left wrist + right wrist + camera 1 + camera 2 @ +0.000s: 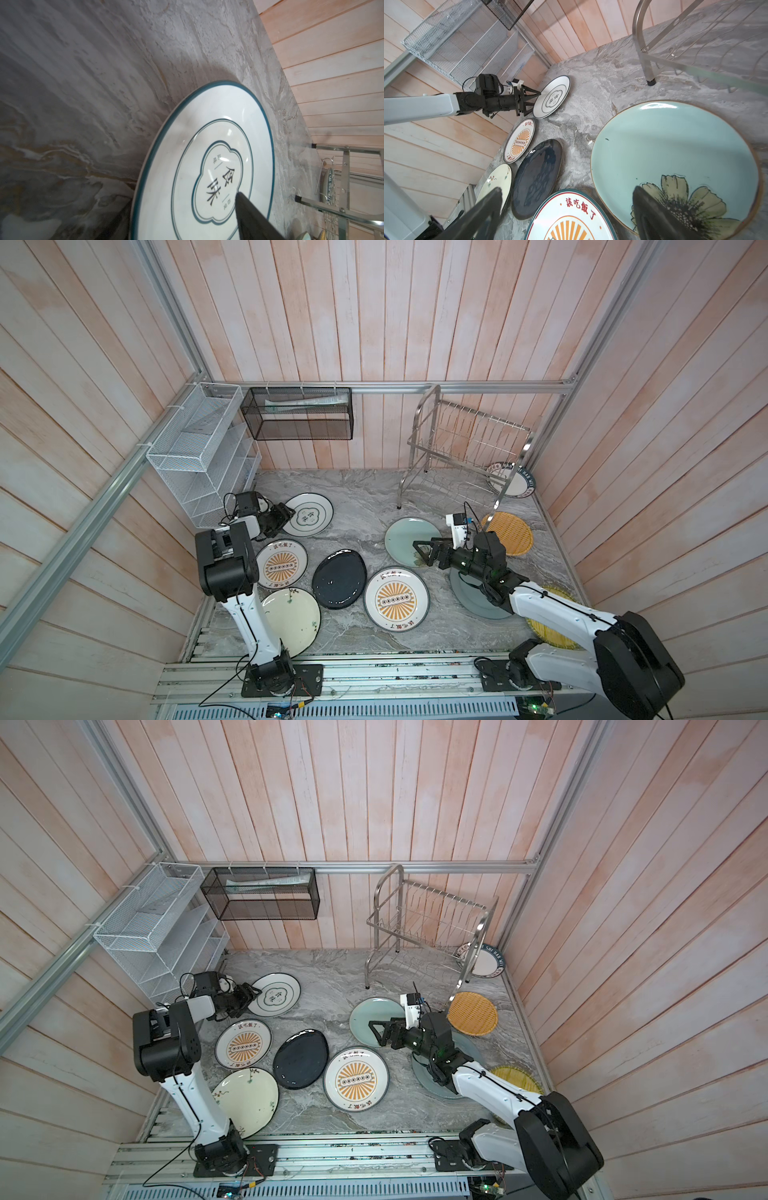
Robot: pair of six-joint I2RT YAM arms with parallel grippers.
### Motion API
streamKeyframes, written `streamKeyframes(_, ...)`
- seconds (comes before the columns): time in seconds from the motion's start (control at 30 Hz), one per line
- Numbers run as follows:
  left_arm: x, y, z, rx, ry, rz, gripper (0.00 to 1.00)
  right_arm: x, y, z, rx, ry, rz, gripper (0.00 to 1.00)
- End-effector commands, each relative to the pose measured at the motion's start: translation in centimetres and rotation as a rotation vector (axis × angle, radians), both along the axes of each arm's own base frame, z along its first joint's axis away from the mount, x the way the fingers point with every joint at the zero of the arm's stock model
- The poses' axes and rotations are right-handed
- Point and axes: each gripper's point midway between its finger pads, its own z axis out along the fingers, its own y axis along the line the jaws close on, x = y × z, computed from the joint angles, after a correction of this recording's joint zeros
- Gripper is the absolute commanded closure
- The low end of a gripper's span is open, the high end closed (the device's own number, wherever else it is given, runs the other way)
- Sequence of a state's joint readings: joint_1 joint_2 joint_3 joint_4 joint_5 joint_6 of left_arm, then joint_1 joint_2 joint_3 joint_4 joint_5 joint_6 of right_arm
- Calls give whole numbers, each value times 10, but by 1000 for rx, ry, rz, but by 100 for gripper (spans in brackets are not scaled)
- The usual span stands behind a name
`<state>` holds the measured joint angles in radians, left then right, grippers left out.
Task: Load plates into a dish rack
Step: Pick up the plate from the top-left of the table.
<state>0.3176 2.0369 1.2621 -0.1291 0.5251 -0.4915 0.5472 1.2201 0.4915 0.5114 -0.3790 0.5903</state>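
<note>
Right arm (552,605) leans over ten plates (338,578) scattered on the marble tabletop (361,497), right gripper (419,556) spread wide, empty, over the green flower plate (403,537). Left gripper (534,103) straddles the rim of the teal-ringed plate (311,514), jaws part-open, no firm hold evident; a shallow pinch on glaze could slip. One steel dish rack (465,435) stands empty at the back; two sunburst plates (397,599), eight singles

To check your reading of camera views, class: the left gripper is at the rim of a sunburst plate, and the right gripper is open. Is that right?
No: the left gripper is at the rim of the white teal-ringed plate, as the right wrist view shows. The right gripper is open.
</note>
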Motion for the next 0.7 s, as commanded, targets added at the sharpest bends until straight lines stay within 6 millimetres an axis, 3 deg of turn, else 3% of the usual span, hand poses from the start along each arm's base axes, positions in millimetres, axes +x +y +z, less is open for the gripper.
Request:
streamKeyframes(0.0, -13, -6, -21, -63, 67, -3, 31, -8, 20, 12, 32, -32, 104, 2)
streamKeyframes(0.27, -19, -4, -34, -120, 97, 10, 49, -14, 30, 7, 42, -15, 140, 2)
streamKeyframes(0.47, -22, -8, -45, -164, 108, 4, 68, -15, 29, 8, 40, -22, 129, 2)
streamKeyframes(0.67, -18, -15, -25, -240, 34, -5, 92, -16, 24, 9, 25, -33, 112, 2)
